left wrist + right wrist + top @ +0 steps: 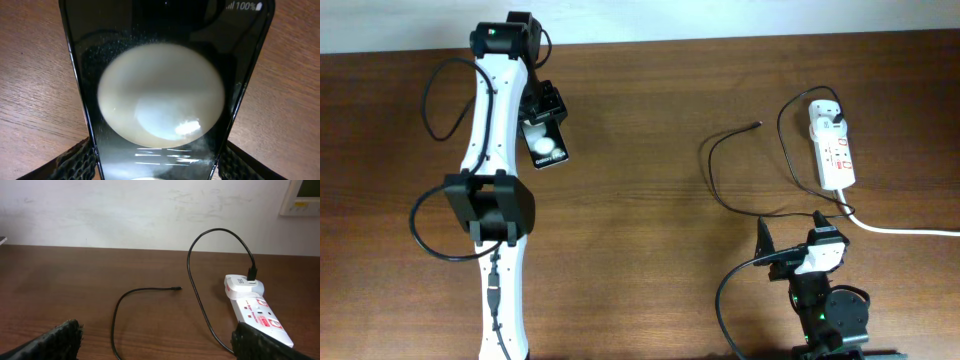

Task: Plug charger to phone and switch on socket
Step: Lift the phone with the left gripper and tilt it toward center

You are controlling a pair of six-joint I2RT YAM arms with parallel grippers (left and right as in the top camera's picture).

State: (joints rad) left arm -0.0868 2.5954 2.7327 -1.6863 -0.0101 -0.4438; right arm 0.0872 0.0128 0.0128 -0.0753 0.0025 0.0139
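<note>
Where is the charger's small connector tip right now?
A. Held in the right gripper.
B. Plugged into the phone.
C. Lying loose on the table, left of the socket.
C: the charger's tip lies loose on the table, left of the socket and well apart from the phone.

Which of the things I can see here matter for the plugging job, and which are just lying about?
Job in hand:
- phone, in the left claw
- charger cable, tip loose on the table
- socket strip

Just lying about:
- the strip's thick white cord
- white box on the wall, right wrist view
</note>
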